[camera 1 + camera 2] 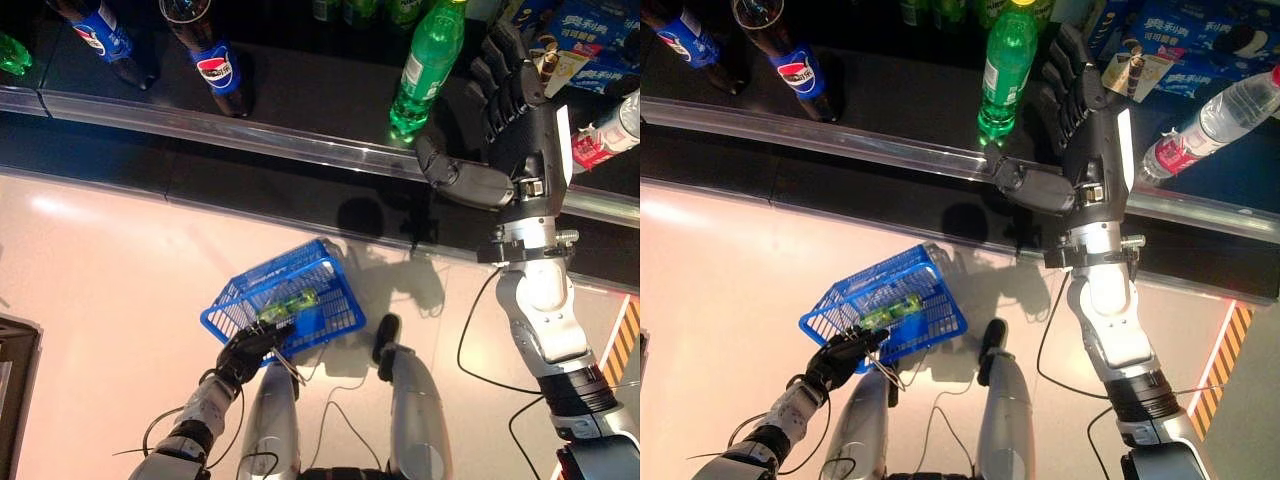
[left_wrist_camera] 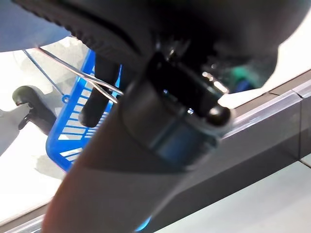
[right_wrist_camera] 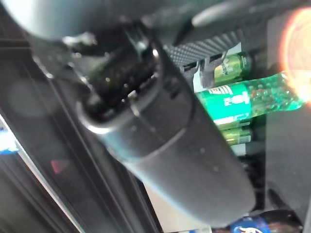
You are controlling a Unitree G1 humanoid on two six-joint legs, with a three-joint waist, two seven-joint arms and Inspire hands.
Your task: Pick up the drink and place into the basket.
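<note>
A dark shelf (image 1: 300,90) is seen from above, edged along its front by a shiny metal rail (image 1: 300,145). On it, a green drink bottle (image 1: 428,62) stands upright near the front edge. Just to its right, the right hand (image 1: 515,110) is raised with its fingers (image 1: 500,75) straight and spread, and its thumb (image 1: 462,178) is stretched out below the bottle's base; nothing is held. Open shelf surface lies to the left of the bottle.

Further left, two dark cola bottles with blue labels (image 1: 215,62) (image 1: 100,35) stand well apart from the green bottle. To the right of the hand, blue snack packets (image 1: 1200,45) and a clear water bottle with a red label (image 1: 1205,125) are crowded together.

Below the shelf, a pale glossy floor (image 1: 100,300) is seen. A blue wire basket (image 1: 285,300) hangs over it, carried by its thin wire handle, around which the fingers of the left hand (image 1: 245,352) are curled. A green object (image 1: 290,303) lies inside the basket. A yellow-and-black striped marking (image 1: 622,345) runs along the floor at far right.
</note>
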